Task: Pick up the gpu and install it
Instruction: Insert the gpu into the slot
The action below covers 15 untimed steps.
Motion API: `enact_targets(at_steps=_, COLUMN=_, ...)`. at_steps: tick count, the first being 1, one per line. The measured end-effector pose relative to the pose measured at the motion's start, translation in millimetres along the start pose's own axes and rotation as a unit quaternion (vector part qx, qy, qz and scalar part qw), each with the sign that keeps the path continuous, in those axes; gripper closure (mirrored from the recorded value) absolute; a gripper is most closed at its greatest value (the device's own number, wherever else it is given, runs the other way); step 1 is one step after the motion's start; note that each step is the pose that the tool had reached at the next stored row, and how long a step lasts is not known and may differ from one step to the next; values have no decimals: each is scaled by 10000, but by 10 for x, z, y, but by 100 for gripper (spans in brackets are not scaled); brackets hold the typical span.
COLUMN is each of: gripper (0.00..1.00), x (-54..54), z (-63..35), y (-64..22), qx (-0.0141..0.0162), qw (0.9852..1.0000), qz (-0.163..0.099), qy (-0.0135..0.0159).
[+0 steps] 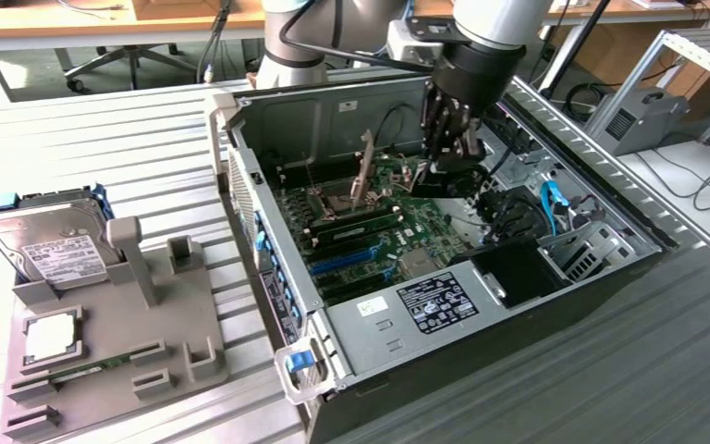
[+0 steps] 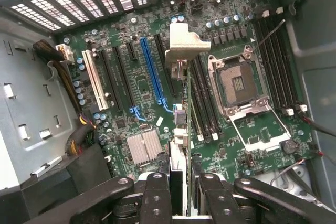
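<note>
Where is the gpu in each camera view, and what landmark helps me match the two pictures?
Exterior view: the gpu hangs in the gripper inside the open computer case, above the motherboard.
Wrist view: the gpu is seen edge-on between the fingers, its silver bracket beside the blue slot.
Shared landmark: the empty CPU socket.

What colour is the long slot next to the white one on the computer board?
Blue. The long slot shows best in the wrist view, running beside the white slot on the green board.
</note>
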<state>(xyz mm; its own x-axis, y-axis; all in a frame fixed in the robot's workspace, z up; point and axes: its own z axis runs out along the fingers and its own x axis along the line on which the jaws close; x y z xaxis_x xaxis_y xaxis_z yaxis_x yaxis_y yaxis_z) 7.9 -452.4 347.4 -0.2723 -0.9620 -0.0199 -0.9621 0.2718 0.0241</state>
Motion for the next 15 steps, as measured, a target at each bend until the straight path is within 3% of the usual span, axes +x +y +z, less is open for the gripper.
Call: enact_targets(at_steps=15, gripper=74, x=-1, z=2, y=-3, qx=-9, qw=9990, qz=-456, qy=11)
